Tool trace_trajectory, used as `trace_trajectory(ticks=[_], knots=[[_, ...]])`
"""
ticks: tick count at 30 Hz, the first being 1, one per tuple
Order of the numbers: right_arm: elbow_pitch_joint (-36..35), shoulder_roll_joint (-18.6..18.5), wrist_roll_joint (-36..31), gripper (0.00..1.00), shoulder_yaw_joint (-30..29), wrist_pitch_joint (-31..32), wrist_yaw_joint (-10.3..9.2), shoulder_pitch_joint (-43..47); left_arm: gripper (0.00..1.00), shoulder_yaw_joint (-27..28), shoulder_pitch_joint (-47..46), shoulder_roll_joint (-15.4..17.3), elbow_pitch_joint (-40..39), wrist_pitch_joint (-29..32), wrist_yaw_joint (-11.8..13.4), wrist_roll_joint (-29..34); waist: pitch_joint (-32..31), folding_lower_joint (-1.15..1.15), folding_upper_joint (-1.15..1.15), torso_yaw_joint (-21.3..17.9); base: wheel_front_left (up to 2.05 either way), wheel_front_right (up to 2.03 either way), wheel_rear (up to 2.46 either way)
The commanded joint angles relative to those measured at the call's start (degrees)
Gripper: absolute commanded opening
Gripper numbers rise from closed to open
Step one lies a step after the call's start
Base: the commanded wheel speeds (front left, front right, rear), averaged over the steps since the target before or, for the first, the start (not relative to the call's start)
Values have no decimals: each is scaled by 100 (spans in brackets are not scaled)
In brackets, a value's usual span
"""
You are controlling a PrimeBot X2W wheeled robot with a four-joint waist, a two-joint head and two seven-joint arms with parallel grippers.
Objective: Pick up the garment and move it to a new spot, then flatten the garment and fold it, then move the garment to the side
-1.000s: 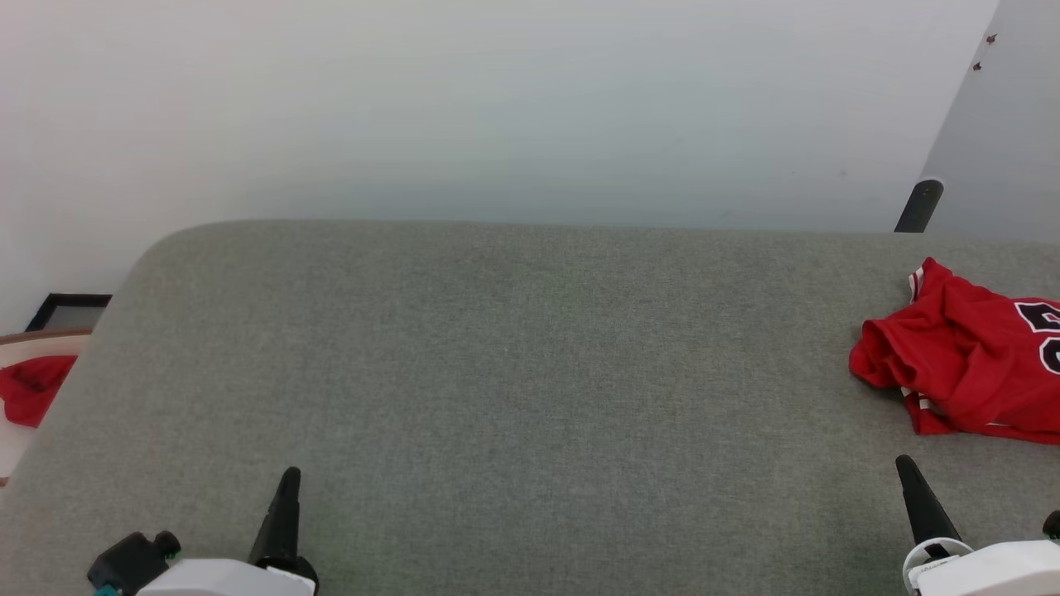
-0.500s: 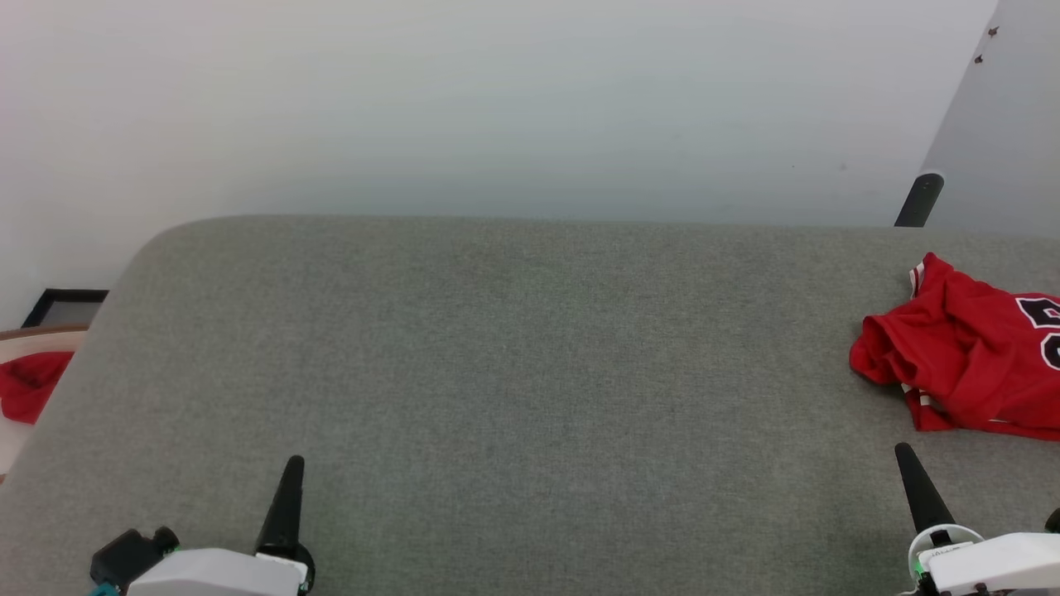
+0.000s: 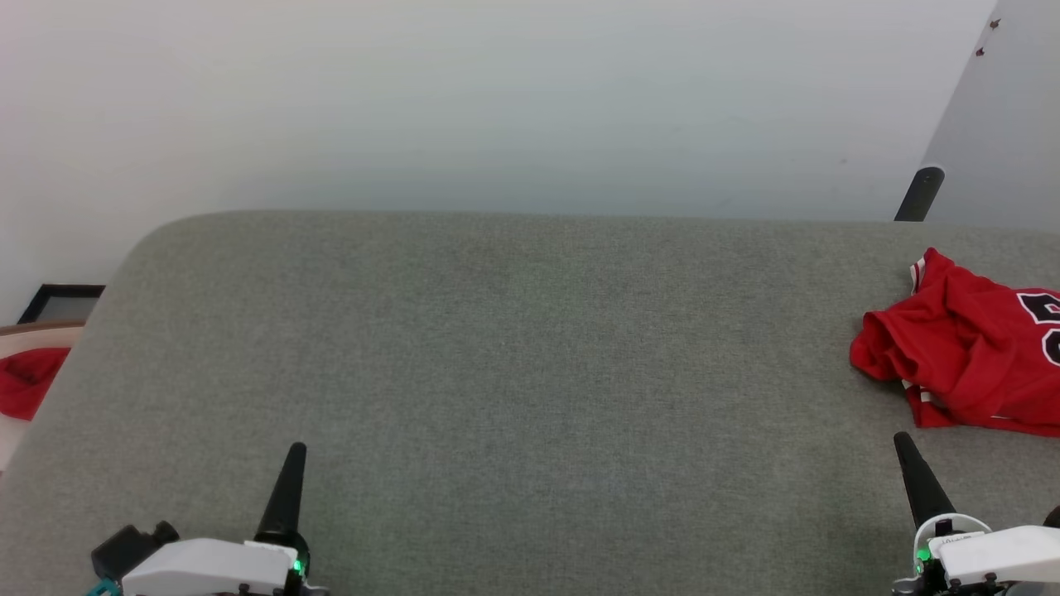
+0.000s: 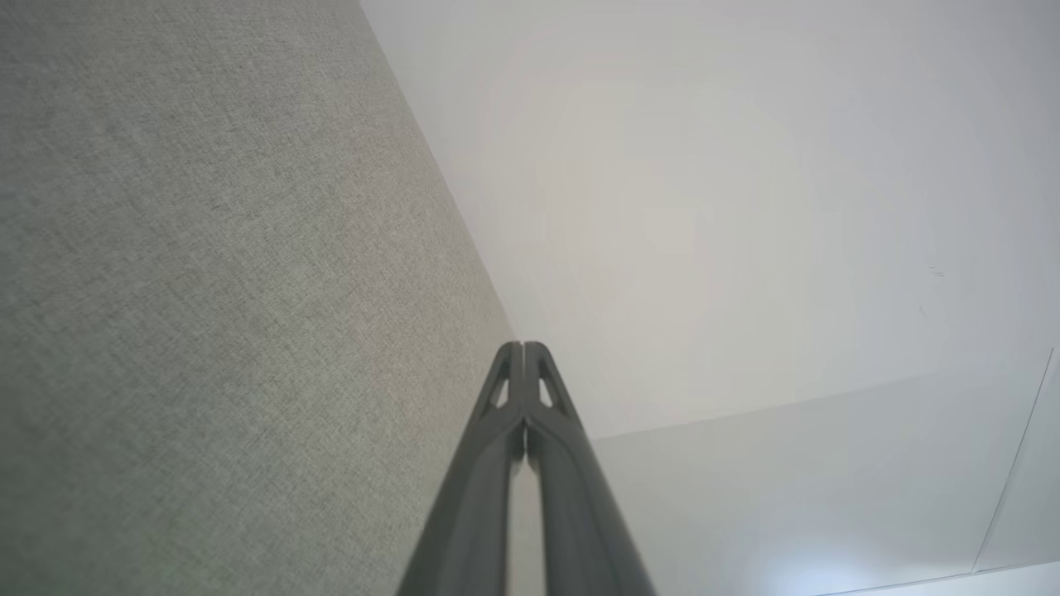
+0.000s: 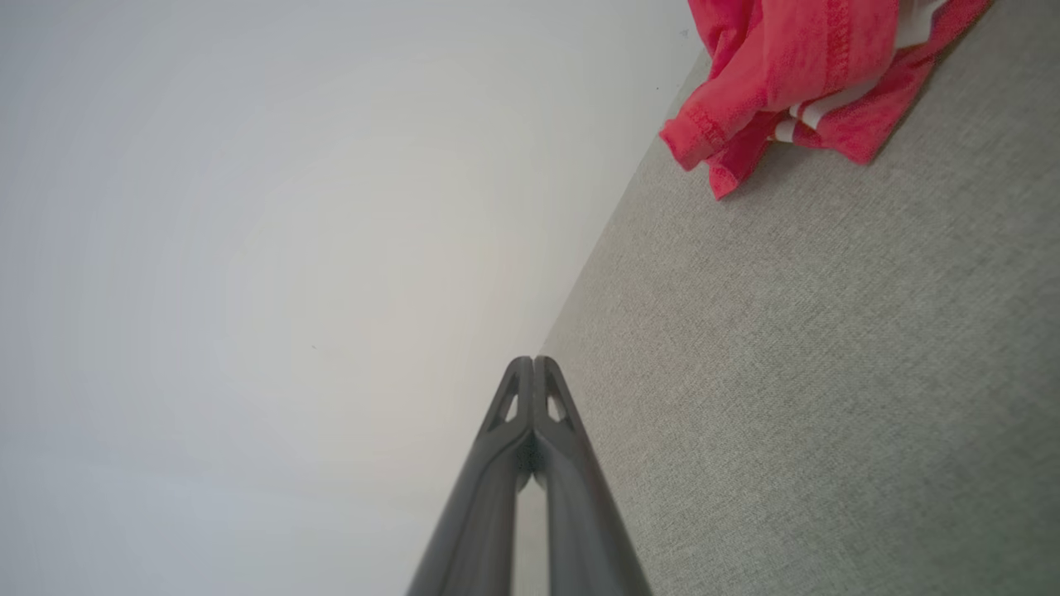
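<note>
The garment point(image 3: 969, 364), a red jersey with striped trim and black-and-white numerals, lies crumpled at the right edge of the grey padded table point(image 3: 530, 356), partly cut off by the frame. The right wrist view shows its red folds point(image 5: 795, 66) at the top right. My right gripper point(image 3: 903, 447) stands shut just below the garment, a short way off it, holding nothing; its fingertips point(image 5: 530, 364) are pressed together. My left gripper point(image 3: 296, 451) is shut and empty near the table's front left, fingertips point(image 4: 522, 349) touching.
A small plain red cloth point(image 3: 29, 389) lies off the table at the far left, beside a dark frame point(image 3: 62, 302). A dark post point(image 3: 921, 194) stands behind the table's far right edge. A pale wall runs behind the table.
The whole head picture has shifted a little, so the camera moved. Both grippers stay shut at the bottom corners and the garment lies as before.
</note>
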Motion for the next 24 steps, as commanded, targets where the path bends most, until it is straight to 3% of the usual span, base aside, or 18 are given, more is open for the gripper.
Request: trace_trajectory(ticks=[1, 24], knots=[[-27, 17, 152, 0, -32, 31, -2, -146, 0, 39, -110, -10, -52, 40, -14, -143, 8, 0, 0, -2, 0, 0, 0], [14, 121, 1097, 0, -96, 147, -2, -259, 0, 169, -235, -161, -69, 313, -16, -1032, 96, 0, 0, -21, 0, 0, 0]])
